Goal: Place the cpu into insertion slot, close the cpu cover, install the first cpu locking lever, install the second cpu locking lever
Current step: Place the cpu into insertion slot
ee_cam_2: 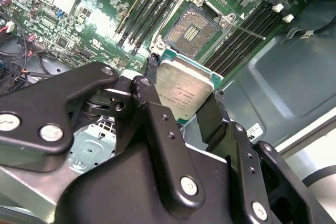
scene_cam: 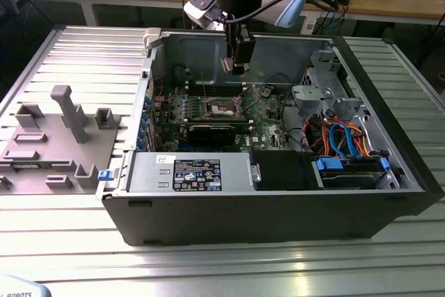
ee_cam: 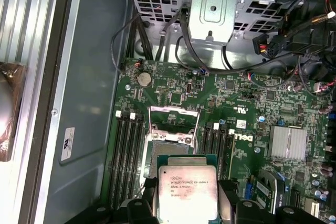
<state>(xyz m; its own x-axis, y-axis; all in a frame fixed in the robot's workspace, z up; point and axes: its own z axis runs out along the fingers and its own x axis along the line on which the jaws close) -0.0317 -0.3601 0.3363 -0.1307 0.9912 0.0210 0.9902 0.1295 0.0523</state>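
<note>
While the open computer case [scene_cam: 278, 220] lay on the tabletop [scene_cam: 208, 269], step one stood in hand: green motherboard [ee_cam: 252, 103] inside; cpu cover [ee_cam: 173, 109] raised; insertion slot [ee_cam_2: 191, 29] bare; cpu [ee_cam: 188, 192] clamped between the fingers [ee_cam_2: 207, 119] of the gripper [ee_cam_2: 185, 85], above the slot, apart. Seating likely called for square alignment.

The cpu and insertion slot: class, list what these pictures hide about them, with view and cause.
- cpu: first wrist view, one edge cut off by the picture's border; its underside faces away in both wrist views.
- insertion slot: first wrist view, partly covered by the held cpu.
- Exterior view: the cpu is too small to tell at the gripper.
</note>
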